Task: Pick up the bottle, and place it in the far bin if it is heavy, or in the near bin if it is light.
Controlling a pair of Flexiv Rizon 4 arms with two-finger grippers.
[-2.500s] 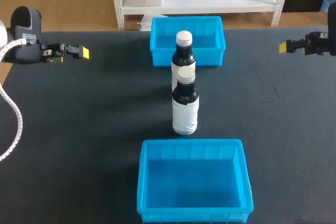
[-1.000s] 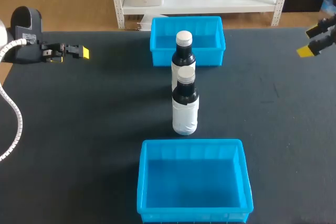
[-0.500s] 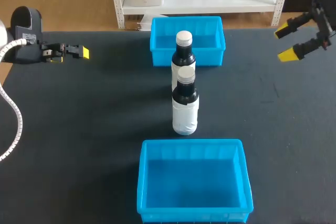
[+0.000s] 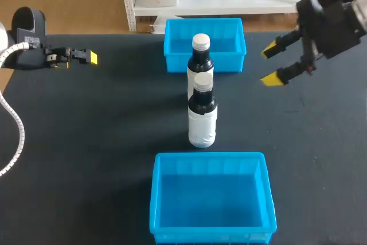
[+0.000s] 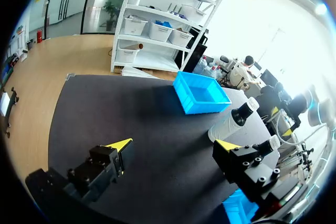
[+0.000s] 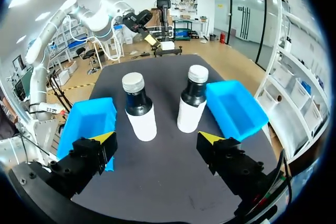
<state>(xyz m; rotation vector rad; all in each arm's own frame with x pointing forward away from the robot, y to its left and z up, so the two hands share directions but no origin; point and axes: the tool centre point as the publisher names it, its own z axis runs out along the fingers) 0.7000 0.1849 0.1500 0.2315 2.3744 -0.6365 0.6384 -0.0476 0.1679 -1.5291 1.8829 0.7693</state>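
Right gripper (image 4: 269, 65) spread open, right of two upright bottles.
The near bottle (image 4: 202, 120) and far bottle (image 4: 200, 55) stand close together between far bin (image 4: 229, 38) and near bin (image 4: 209, 199). Best to centre the grasp on one body alone, below the cap, clear of its neighbour. Left gripper (image 4: 86, 57) sits open, well apart.

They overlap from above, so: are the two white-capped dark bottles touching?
Apart. The right wrist view shows black tabletop between the near white-capped dark bottle and the far white-capped dark bottle.
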